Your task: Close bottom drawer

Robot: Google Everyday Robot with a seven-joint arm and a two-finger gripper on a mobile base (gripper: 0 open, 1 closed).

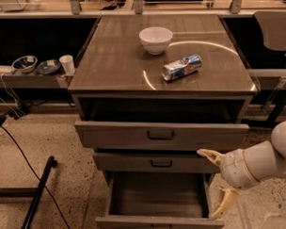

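Observation:
The bottom drawer (158, 223) is pulled far out of the grey cabinet, and its inside looks empty. Its flat front lies along the lower edge of the view. The middle drawer (156, 162) and the top drawer (160, 133) above it are each pulled out a little. My gripper (217, 183) is at the lower right, at the bottom drawer's right side near its front corner. It is open, with one cream finger (209, 155) up by the middle drawer's right end and the other down by the drawer's front corner. It holds nothing.
A white bowl (155, 39) and a tipped drink can (181, 67) lie on the cabinet top (108, 61). A side shelf at the left carries two bowls and a cup (66, 64). A black stand leg (35, 198) and cable lie on the floor at the left.

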